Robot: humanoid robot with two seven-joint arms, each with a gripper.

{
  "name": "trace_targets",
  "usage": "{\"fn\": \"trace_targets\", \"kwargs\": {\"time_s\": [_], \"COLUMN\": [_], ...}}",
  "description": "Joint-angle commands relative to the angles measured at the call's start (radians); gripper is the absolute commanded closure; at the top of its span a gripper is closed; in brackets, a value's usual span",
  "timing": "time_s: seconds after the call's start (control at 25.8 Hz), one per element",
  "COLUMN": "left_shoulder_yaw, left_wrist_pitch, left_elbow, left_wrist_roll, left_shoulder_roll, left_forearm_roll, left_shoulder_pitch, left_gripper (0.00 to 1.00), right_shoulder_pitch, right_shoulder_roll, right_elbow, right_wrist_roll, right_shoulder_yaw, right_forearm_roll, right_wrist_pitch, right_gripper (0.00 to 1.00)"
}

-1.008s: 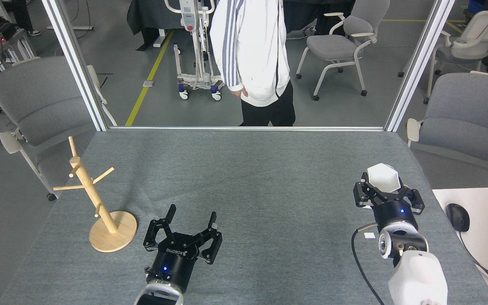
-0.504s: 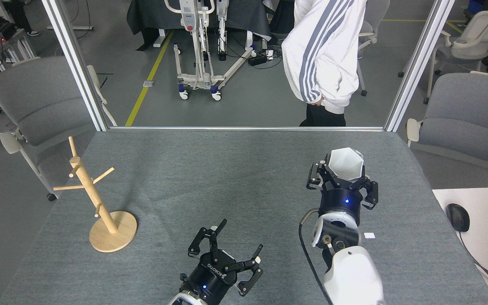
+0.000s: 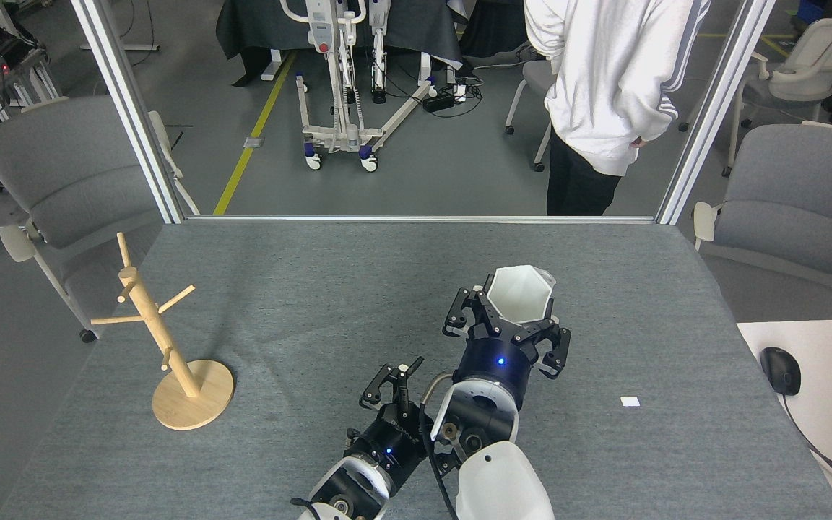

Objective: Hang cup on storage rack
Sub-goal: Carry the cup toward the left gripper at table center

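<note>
The white faceted cup [image 3: 521,294] is held above the table's middle, its hexagonal mouth facing up toward my head camera. My right gripper [image 3: 510,318] is shut on the cup, black fingers clasping its lower body. The storage rack [image 3: 159,328], a light wooden mug tree with short pegs on a round base, stands near the table's left edge, far from the cup. My left gripper [image 3: 405,379] sits low at the front centre beside the right arm; part of it is hidden behind that arm, and its visible fingers look spread.
A grey felt table [image 3: 358,289] fills the view. A small white tag [image 3: 630,401] lies at the right. A person in a white jacket [image 3: 604,79] stands beyond the far edge. Grey chairs flank the table, and a mouse [image 3: 779,370] sits on a white desk.
My right gripper has carried the cup leftward from the table's right side to its middle. My left gripper moved right. The person walked to the right.
</note>
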Motion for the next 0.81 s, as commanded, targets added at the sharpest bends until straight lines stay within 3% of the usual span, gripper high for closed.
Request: {"fn": "trace_targets", "kwargs": {"time_s": [0.0,0.5,0.78], "left_shoulder_yaw": [0.002,-0.009,-0.006], "left_wrist_pitch": [0.025,0.003,-0.066], "left_elbow": [0.007,0.047,0.053], "left_wrist_roll": [0.006,0.001,0.000], "left_shoulder_roll": [-0.002,-0.003,-0.005], "left_forearm_roll": [0.003,0.014,0.114], "left_shoulder_pitch": [-0.008,-0.074,-0.117], "left_gripper": [0.01,0.01,0.01], "right_shoulder_pitch": [0.004,0.004,0.004], "right_shoulder_roll": [0.008,0.011,0.011], "right_elbow": [0.002,0.005,0.029], "right_wrist_roll": [0.024,0.066,0.066], "right_shoulder_yaw": [0.039,0.075,0.082], "right_forearm_roll": [0.012,0.009,0.012], "right_wrist_pitch": [0.031,0.039,0.039], "right_gripper": [1.00,1.00,1.00]}}
